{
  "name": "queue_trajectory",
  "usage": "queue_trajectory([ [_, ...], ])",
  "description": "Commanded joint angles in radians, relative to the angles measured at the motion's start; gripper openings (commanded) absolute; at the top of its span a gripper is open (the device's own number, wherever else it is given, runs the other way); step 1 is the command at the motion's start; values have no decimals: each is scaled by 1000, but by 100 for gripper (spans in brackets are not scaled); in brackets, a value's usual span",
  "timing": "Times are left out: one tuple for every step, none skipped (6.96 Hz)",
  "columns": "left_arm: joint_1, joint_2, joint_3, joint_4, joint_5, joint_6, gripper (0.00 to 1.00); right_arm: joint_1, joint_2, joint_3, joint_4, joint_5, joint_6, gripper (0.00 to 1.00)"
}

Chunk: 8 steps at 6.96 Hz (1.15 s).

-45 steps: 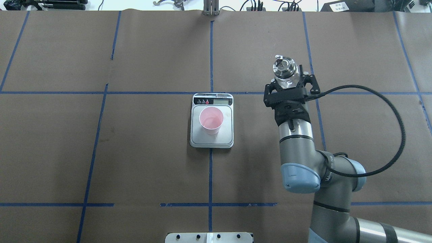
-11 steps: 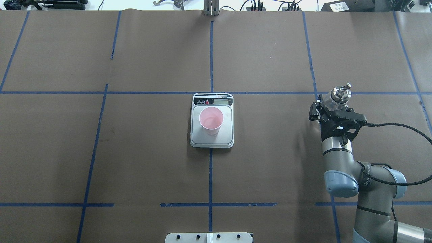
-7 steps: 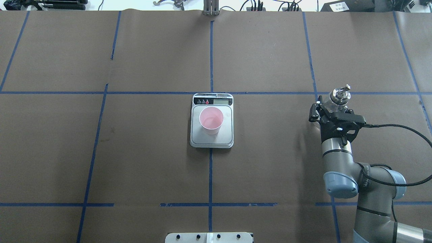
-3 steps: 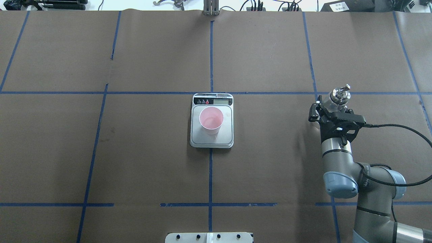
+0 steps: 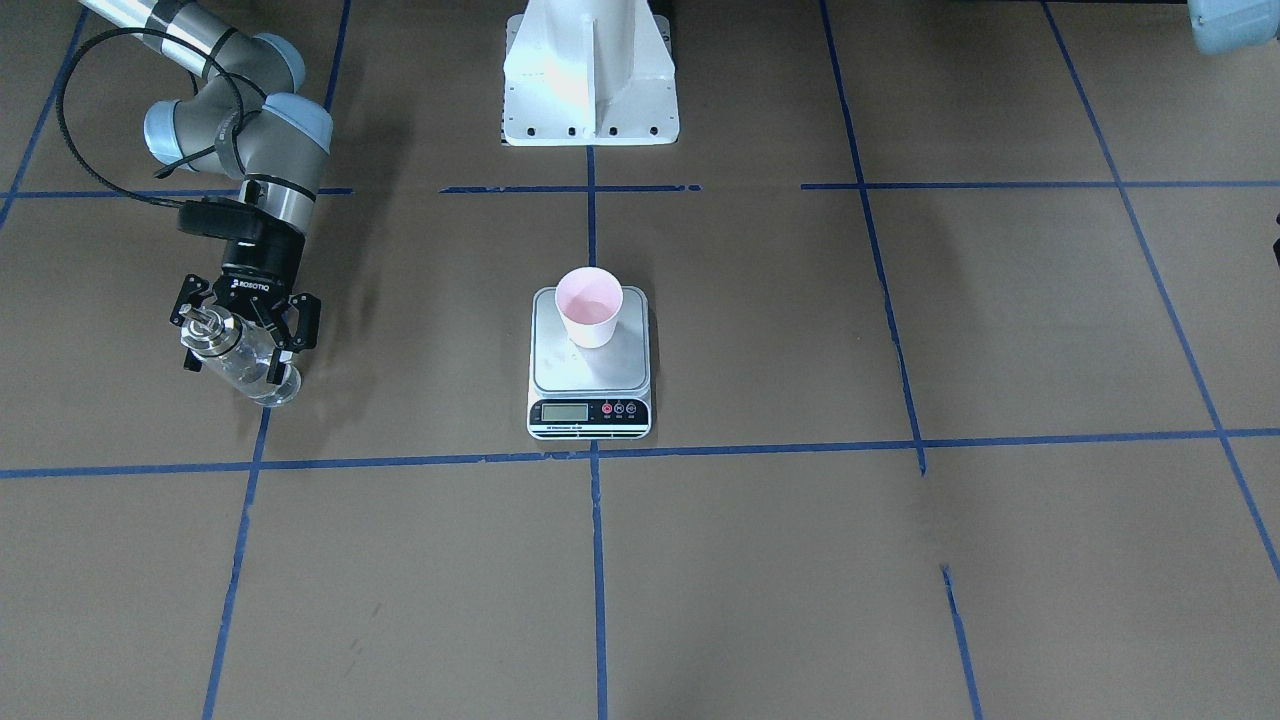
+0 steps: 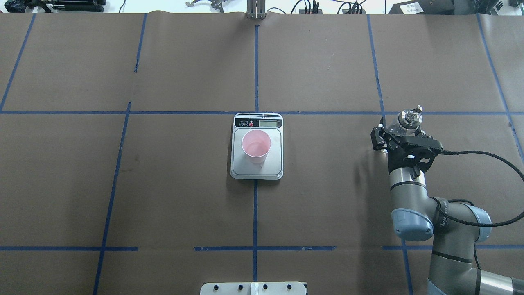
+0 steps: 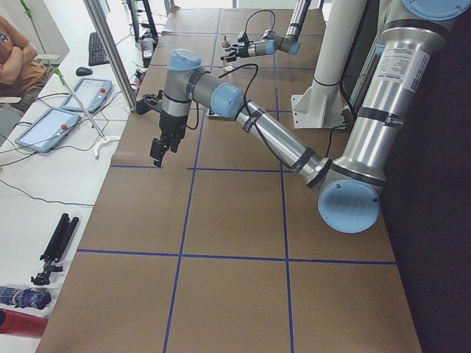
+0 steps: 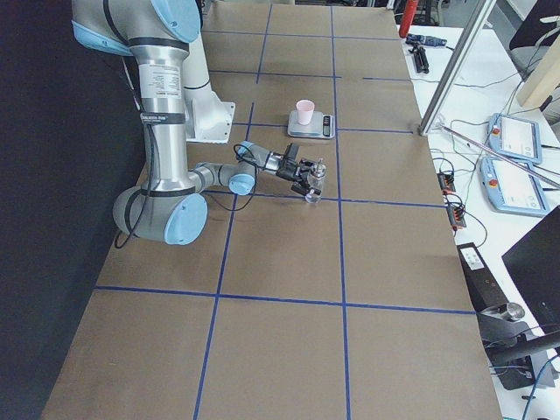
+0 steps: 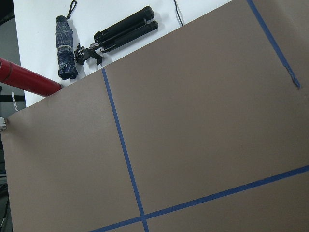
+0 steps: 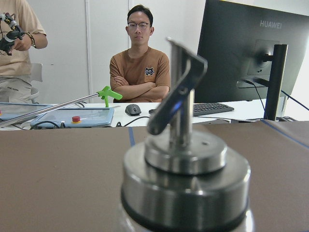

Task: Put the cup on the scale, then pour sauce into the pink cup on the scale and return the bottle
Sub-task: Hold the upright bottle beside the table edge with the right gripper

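Right hand (image 5: 232, 364), at the left of the front-facing view: its jaws stand on either side of the bottle (image 6: 409, 119), low over the tabletop (image 5: 760, 560). Whether they press on the glass or stand just clear of it cannot be told from any view. The bottle is upright or nearly so, its base apparently on the brown paper close to a blue tape line (image 5: 260, 432). It is well apart from the scale (image 5: 590, 372) at the frame's centre. In the right wrist view the silver collar (image 10: 186, 186) and the thin angled pour spout (image 10: 176, 82) fill the middle of the frame. The cup (image 5: 590, 308) stands on the upper part of the steel platform as the front-facing view shows it; whether any sauce is in it, or how much, cannot be told. Left hand (image 7: 158, 151), upper left of the left-side view, hangs over bare tabletop; it is open.

Handling (judged): the glass is stiff, smooth and breakable, so probably slippery in a light grip. It is likely heavier than its size suggests, with the metal top raising the balance point. The best hold is across the straight cylindrical wall just below the collar, never by the spout. The paper cup is light and thin-walled and apt to crush or tip.
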Motion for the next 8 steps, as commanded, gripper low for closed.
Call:
queue_trajectory([
  [0,0,2,0,-1,0,100,-2,0,3,0,-5,-2,100],
  [2,-2,4,0,-1,0,100,-5,0,5,0,-6,0,100],
  [0,-5,5,0,0,0,100,-8,-4,11,1,-23,-2,100],
  [2,-8,8,0,0,0,100,-18,-6,13,1,-52,0,100],
  [2,-9,10,-2,-1,0,100,-26,-6,28,0,-58,0,100],
  [2,-11,13,-2,-1,2,100,-29,-7,30,1,-58,1,100],
  [2,-11,15,-2,-1,0,100,-32,-12,30,1,-60,1,100],
  [2,-12,19,-2,-3,2,100,-38,-42,34,1,-66,1,100],
])
